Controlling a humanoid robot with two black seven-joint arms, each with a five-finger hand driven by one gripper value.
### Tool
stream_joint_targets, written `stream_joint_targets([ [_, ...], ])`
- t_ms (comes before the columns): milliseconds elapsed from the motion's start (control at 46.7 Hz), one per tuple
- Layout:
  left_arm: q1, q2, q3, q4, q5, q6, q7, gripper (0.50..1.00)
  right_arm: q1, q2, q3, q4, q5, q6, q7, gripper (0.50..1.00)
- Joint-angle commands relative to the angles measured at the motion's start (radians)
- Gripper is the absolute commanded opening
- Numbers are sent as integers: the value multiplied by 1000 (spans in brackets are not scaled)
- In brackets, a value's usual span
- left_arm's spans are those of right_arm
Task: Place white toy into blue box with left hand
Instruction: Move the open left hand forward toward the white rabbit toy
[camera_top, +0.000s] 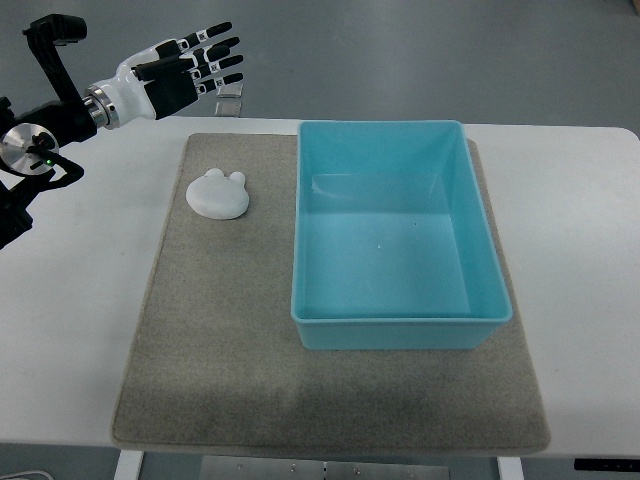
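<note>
A white toy (219, 193) with two small ears lies on the grey mat (220, 340), just left of the blue box (400, 320). The box stands on the mat with nothing inside it. My left hand (195, 65) hovers beyond the table's far edge, up and to the left of the toy, well apart from it. Its fingers (220, 62) are spread and hold nothing. The right arm does not show.
The mat rests on a white table (580, 260). A small clear object (230, 100) sits at the table's far edge just below my left hand. Black arm hardware (30, 150) fills the upper left corner.
</note>
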Motion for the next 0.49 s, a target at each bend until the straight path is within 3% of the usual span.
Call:
stream_joint_targets([
  [0,0,5,0,0,0,0,1,1000,0,0,0,-1,0,0,0,936],
  [471,-2,29,1,0,0,0,-1,1000,0,0,0,-1,0,0,0,936],
])
